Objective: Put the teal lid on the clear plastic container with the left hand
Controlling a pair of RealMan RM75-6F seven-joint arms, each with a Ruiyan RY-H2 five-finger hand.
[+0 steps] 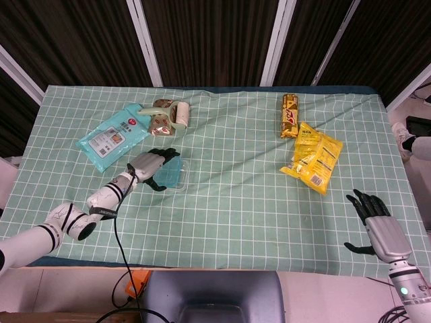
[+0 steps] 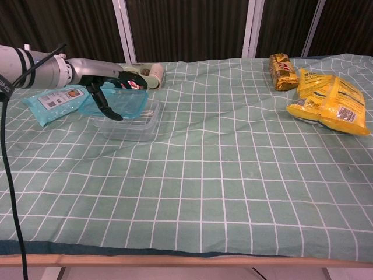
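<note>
1. Teal translucent plastic lid [image 2: 119, 102], flat rectangle with rounded corners: pinched in the left hand [image 2: 105, 87], centre-left of the chest view, tilted over the container and not seated.
2. Clear rectangular plastic container [image 2: 133, 128]: shallow, thin-walled, glossy, open-topped, directly under the lid on the green checked tablecloth [image 2: 233, 163].
3. Progress, as judged: lid picked up and carried over; levelling, lowering and pressing down remain.
4. Right hand [image 1: 374, 215]: lower right of the head view, fingers spread, holding nothing.
5. Yellow crinkled foil snack bag [image 1: 312, 157]: right of centre, well apart.
</note>
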